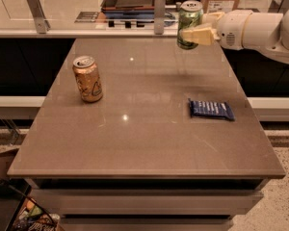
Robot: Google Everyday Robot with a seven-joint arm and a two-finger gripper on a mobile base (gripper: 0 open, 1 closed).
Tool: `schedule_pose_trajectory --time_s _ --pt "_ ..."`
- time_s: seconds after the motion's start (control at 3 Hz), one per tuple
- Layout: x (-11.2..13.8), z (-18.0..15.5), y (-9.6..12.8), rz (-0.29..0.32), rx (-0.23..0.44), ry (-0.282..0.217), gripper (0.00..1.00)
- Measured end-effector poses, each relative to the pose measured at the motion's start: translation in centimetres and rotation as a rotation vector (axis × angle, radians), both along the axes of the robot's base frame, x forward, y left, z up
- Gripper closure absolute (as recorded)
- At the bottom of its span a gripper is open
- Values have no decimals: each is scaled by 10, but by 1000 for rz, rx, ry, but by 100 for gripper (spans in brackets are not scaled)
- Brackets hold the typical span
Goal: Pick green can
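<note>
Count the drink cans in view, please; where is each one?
2. The green can is held by the gripper near the far right edge of the table, apparently lifted off it. The orange-gold can stands upright on the table's left side. I see none hidden.

Our white, rounded robot arm (253, 28) extended in from the right edge, lying roughly level. At its end, our cream two-finger gripper (191, 34) sat high in the view, its fingers (198, 34) clasped around the upright light green aluminium can (189, 14).

Green can (189, 16) upright, aloft in hand (191, 34)
</note>
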State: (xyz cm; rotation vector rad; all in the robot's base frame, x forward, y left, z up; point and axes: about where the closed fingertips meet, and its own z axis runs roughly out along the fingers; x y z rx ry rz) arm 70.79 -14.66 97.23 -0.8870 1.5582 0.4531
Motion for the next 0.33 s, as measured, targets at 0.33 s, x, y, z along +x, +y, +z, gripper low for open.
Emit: schedule_pose_trajectory --time_s 0.33 --pt "0 0 0 0 0 0 100"
